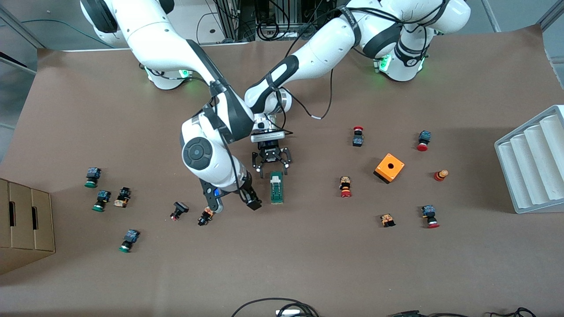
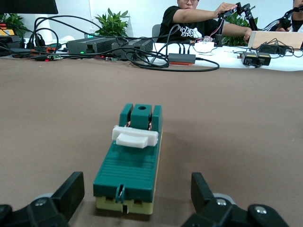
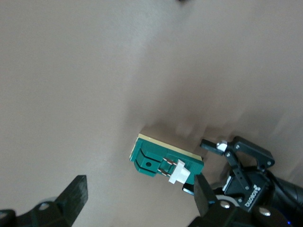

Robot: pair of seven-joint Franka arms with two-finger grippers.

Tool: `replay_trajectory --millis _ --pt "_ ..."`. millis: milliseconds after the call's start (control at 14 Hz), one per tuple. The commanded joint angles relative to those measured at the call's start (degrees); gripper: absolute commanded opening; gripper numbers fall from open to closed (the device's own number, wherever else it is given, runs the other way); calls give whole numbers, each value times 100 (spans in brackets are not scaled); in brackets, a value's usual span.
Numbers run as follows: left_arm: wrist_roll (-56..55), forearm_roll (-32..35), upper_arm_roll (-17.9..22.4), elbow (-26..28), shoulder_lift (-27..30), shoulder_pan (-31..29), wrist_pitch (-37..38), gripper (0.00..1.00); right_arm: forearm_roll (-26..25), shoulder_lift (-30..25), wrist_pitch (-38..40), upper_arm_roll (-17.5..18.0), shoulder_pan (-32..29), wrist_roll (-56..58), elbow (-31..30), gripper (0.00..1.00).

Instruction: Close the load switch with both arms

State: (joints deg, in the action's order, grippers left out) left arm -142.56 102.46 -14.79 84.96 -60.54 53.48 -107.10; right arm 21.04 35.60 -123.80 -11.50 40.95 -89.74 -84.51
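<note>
Load switch lying flat mid-table, white handle at end toward robot bases. You're looking at light, rigid plastic block, likely sliding on paper, so pinch long green sides and push handle. Left hand spread, hanging low just at handle end. Right hand spread beside switch, empty. No readable writing on switch.

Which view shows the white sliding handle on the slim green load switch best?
Left wrist view: white sliding handle close, unobstructed, atop the slim green load switch. Right wrist view shows it obliquely, near a fingertip. Front view shows it tiny.
</note>
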Motion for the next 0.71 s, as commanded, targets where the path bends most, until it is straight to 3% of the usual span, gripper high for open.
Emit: replay_trajectory --millis 0,429,571,643 --pt "-35 116 -15 -155 -98 4 102 99 128 280 -83 -54 194 -517 198 99" --pt "-53 98 -24 -164 -107 -31 102 86 155 456 -118 -45 439 -1422 128 94" --pt "-61 98 -33 -173 -107 -31 102 82 181 474 -162 -36 484 -1520 75 81" --pt "-61 98 -33 -173 -107 -31 93 81 225 439 -327 -27 493 -1520 -82 81"
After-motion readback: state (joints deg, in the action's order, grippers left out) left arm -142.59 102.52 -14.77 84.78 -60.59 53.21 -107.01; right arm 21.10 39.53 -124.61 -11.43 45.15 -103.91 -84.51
